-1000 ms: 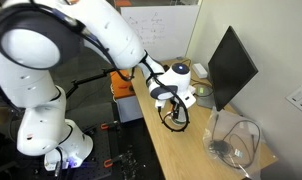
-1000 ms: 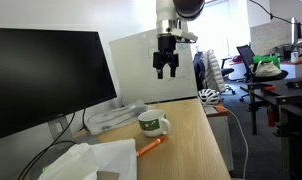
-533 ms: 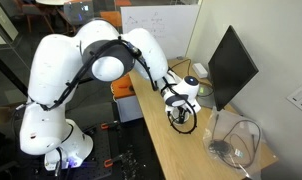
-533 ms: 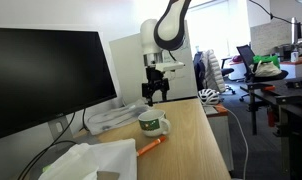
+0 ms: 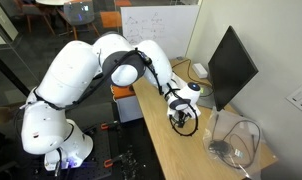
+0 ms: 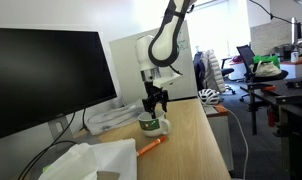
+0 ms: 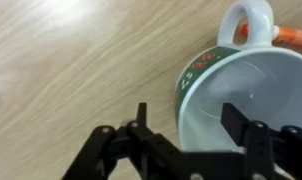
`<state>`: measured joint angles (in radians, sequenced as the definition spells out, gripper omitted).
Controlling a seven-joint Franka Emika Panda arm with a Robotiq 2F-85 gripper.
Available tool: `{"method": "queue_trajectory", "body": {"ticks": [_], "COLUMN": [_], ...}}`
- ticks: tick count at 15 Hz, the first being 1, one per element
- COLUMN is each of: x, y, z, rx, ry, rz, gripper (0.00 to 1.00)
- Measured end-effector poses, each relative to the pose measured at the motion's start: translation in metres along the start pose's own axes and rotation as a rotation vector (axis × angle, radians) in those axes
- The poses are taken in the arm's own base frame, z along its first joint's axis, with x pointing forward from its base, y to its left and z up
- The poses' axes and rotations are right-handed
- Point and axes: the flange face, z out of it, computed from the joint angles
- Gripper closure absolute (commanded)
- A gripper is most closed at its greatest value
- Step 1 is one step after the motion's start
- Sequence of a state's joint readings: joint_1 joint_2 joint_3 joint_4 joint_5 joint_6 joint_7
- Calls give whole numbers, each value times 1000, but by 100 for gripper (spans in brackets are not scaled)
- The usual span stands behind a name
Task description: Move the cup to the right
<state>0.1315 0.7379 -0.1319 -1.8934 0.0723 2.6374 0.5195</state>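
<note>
You're at the grasp: the gripper (image 6: 152, 106) hangs over the cup (image 6: 153, 124), which stands on the desk (image 6: 191, 150) near the monitor (image 6: 41, 75). The jaws are apart astride 1 wall. Next, probably close, lift, and carry it right.

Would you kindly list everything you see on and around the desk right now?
cup: one, white with a green band, on the desk under the gripper.
pen: one, orange, on the desk beside the cup.
monitor: one, black, at the desk's back.
clear container: one, transparent, holds cables, near the monitor.
dome-like object: one, pale, past the desk's edge.
desk: one, light wood.
arm: one, white.
gripper: one, black, open, fingers astride the cup's rim.
</note>
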Motion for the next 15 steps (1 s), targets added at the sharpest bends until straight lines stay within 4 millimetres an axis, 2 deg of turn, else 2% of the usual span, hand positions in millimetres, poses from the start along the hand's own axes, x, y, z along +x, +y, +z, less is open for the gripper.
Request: {"method": "queue_trajectory", "body": {"ticks": [5,7,15], "x": [2,1,-1], "y": [6,5,-4], "z": [14,15,12], "rx": [-37,-38,-25], "ry": [-27,-30,-27], "rz": [6,3,-7], "gripper": [88,100,97]}}
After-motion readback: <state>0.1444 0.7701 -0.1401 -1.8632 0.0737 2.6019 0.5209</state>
